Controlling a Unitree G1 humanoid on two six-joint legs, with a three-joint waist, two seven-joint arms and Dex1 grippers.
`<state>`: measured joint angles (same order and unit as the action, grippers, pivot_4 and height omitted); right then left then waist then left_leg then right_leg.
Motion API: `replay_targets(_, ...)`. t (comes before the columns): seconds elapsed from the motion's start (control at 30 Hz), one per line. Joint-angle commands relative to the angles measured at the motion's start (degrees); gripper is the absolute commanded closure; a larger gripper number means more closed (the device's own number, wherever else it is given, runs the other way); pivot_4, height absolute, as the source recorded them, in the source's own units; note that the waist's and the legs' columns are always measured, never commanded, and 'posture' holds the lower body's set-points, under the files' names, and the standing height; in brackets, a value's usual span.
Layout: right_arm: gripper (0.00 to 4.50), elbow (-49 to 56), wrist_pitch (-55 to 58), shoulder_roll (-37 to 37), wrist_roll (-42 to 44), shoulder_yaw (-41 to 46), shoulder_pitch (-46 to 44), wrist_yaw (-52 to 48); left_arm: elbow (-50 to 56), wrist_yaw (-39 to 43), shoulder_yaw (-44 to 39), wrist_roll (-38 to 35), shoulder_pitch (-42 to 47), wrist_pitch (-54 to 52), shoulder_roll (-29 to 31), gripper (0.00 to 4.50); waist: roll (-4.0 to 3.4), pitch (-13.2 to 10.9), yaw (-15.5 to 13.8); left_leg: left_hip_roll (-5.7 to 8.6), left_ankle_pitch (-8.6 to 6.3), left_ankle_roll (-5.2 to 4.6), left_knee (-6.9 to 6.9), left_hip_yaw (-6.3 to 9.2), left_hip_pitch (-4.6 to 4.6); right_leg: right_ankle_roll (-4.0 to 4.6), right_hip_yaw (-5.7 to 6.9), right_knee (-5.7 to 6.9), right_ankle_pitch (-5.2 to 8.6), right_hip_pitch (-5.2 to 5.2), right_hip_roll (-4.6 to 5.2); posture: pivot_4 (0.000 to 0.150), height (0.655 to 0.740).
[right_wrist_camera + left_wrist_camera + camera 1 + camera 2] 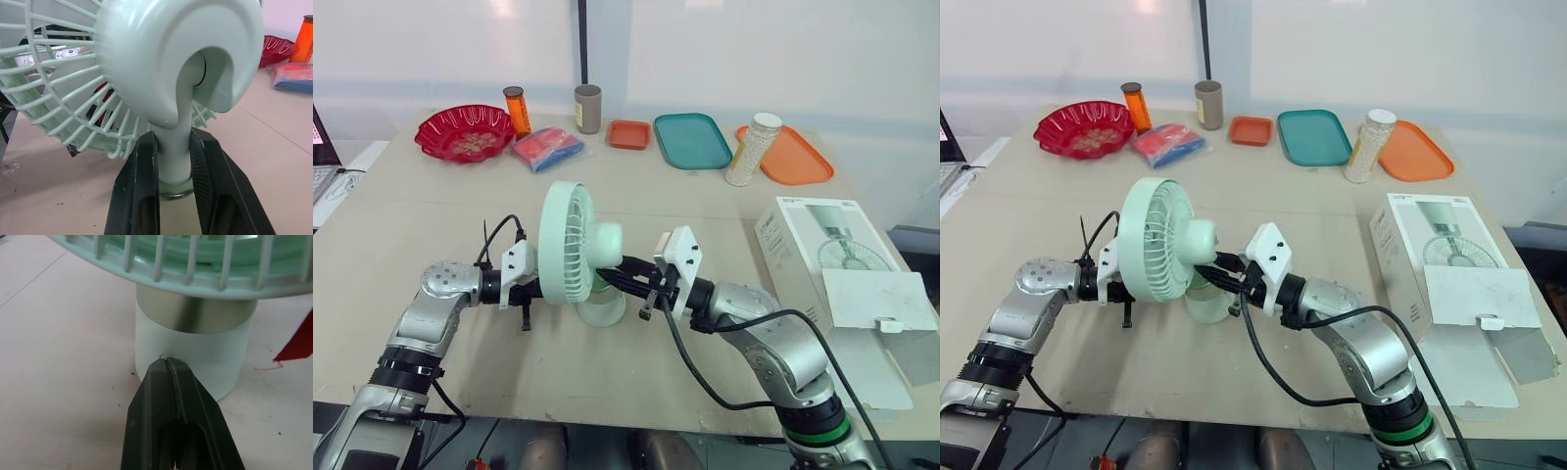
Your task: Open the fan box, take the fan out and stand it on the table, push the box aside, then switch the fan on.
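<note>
Fan (570, 245) upright, right gripper (173, 138) clamping its stem

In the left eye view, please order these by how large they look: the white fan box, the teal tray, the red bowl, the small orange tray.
1. white fan box, though it lies nearest the camera.
2. red bowl and teal tray look about alike; I do not rank them.
3. small orange tray.

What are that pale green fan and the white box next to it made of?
The fan looks like moulded plastic, smooth with a soft sheen on its thin grille ribs; the silvery band on its base may be metal or foil. The box seems matte printed cardboard, going by its folded flap.
</note>
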<state>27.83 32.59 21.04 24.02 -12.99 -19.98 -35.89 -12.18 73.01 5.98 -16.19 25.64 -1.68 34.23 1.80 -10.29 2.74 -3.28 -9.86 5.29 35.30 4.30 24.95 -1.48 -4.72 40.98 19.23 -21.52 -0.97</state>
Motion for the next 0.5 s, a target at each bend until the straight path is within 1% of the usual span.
replay_targets(0.03, 4.21, 2.1, -0.3, -0.1, 0.2, 0.0, -0.4, 0.0, 3.1, 0.7, 0.4, -0.9, 0.1, 0.1, -0.5, 4.46, 0.00, 0.0, 0.0, 0.00, 0.00, 0.00, 0.00, 0.00, 0.00, 0.00, 0.00, 0.00, 0.00, 0.00, 0.00, 0.150, 0.7400)
replay_targets(0.5, 4.21, 1.8, -0.4, 0.0, 0.0, 0.0, -0.5, 0.0, 3.1, 0.4, 0.5, -0.8, 0.2, 0.0, -0.8, 4.46, 0.00, 0.0, 0.0, 0.02, 0.00, 0.00, 0.00, 0.03, -0.01, -0.02, 0.01, -0.01, 0.01, 0.02, 0.00, 0.150, 0.7400)
